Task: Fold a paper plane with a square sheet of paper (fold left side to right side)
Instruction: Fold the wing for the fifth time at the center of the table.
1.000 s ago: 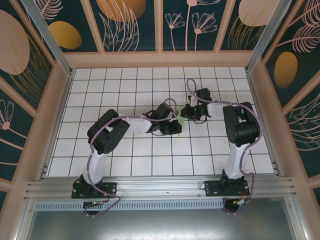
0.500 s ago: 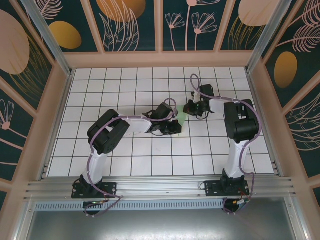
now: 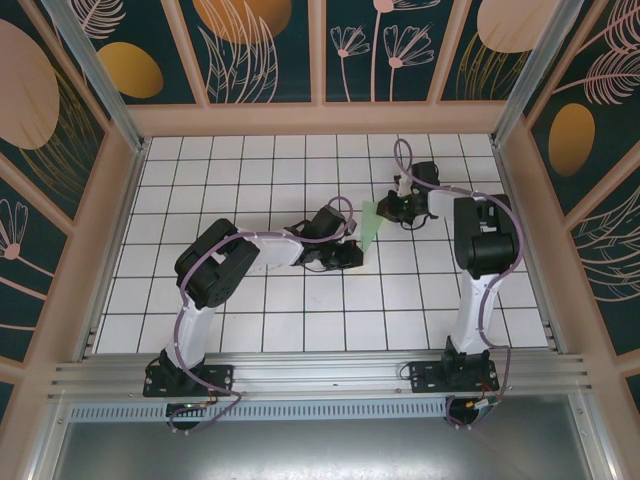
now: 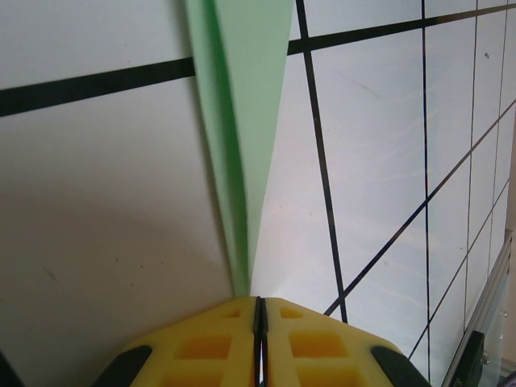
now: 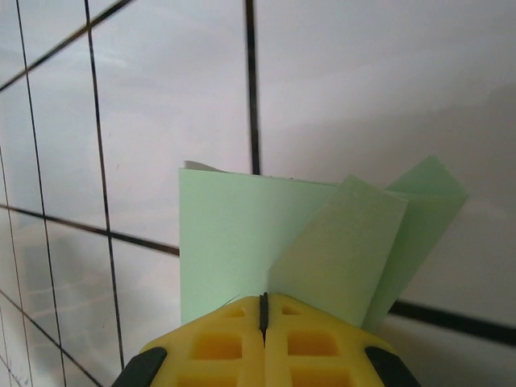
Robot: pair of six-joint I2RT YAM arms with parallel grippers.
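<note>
I see the paper plane (image 3: 370, 224) spanning my two grippers near the middle of the tiled table (image 3: 250, 310); the left gripper (image 4: 260, 310) has its jaws pressed together on the narrow pointed end. The right gripper (image 5: 263, 305) is clamped on the wider end; there the green layers fan apart above the yellow fingertips (image 5: 218, 339).

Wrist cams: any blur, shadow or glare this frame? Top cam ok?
Left wrist: green paper soft-edged near the lens, broad shadow over the tiles left of it. Right wrist: paper fairly crisp, hazy sheen on tiles. Top external: evenly lit, sharp.
</note>
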